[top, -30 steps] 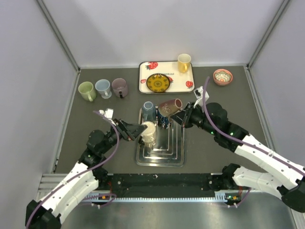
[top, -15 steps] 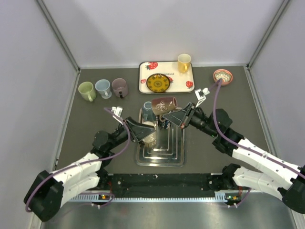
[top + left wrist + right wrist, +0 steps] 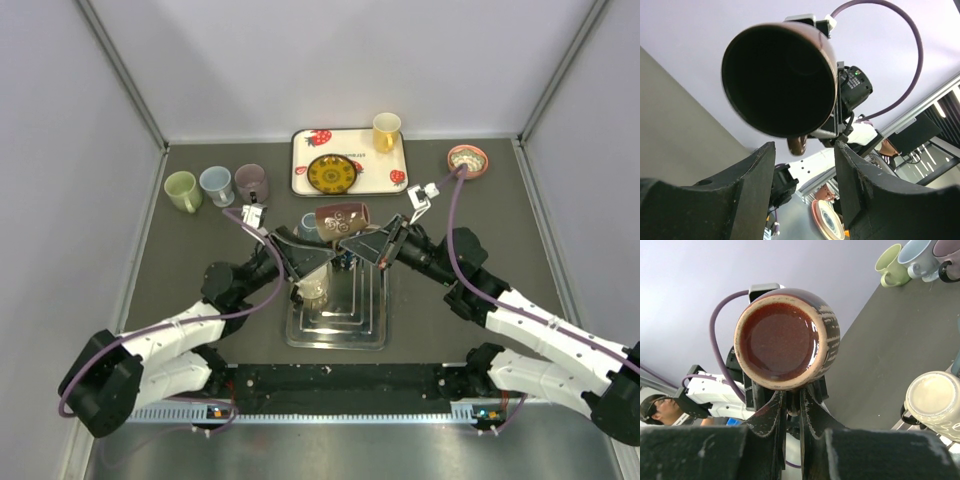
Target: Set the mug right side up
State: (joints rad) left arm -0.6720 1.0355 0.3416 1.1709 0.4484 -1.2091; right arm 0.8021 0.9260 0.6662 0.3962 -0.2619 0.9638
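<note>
The brown patterned mug (image 3: 342,220) hangs on its side in the air above the metal drying rack (image 3: 340,322). Its mouth faces left and its base faces right. My right gripper (image 3: 372,243) is shut on the mug's handle, which points down; the right wrist view shows the mug's glazed base (image 3: 785,342) just above the closed right gripper (image 3: 792,405). My left gripper (image 3: 300,250) is open and empty, just left of and below the mug's mouth. The left wrist view looks into the dark mouth (image 3: 780,80) above the open left gripper (image 3: 805,185).
A cream mug (image 3: 313,283) and a blue mug (image 3: 310,228) stand on the rack. Green (image 3: 182,190), light blue (image 3: 215,185) and mauve (image 3: 250,183) mugs stand at the back left. A strawberry tray (image 3: 300,170) holds a plate and a yellow mug (image 3: 386,130). A bowl (image 3: 467,160) sits at the back right.
My right gripper has carried the mug up and left and turned it level. My left gripper has risen from the cream mug toward the brown mug's mouth.
</note>
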